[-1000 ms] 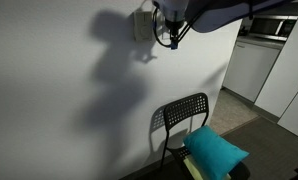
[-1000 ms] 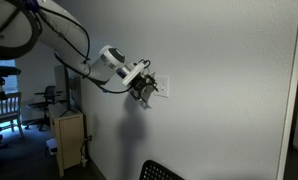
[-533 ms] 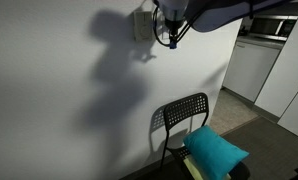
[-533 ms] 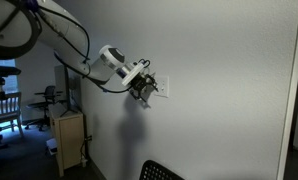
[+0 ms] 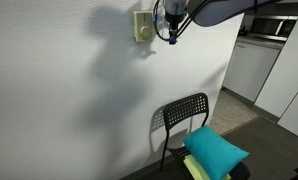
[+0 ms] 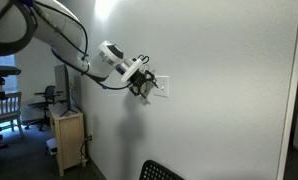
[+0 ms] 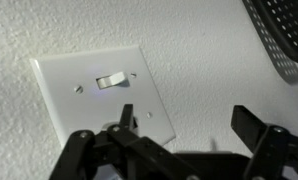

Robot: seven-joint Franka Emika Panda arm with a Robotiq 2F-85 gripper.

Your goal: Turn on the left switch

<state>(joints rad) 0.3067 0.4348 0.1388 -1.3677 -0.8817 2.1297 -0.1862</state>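
Observation:
The white double wall plate (image 7: pixel 94 95) fills the left of the wrist view, tilted. One toggle (image 7: pixel 111 79) shows in full. The other toggle (image 7: pixel 124 117) sits lower in that picture, next to my finger and partly hidden; from the chair's position it looks like the left switch. I cannot tell which way it is set. My gripper (image 7: pixel 169 135) is open and empty, its fingers spread wide just off the wall beside the plate. In both exterior views the gripper (image 5: pixel 170 35) (image 6: pixel 142 88) hangs close to the plate (image 5: pixel 142 27) (image 6: pixel 161 87).
A black mesh chair (image 5: pixel 185 114) stands below against the wall, with a teal cushion (image 5: pixel 217 150) on its seat. White kitchen cabinets (image 5: pixel 254 65) are at the side. A wooden cabinet (image 6: pixel 69 140) stands on the floor under the arm.
The gripper has moved slightly up along the wall near the plate. More of the plate shows now in an exterior view.

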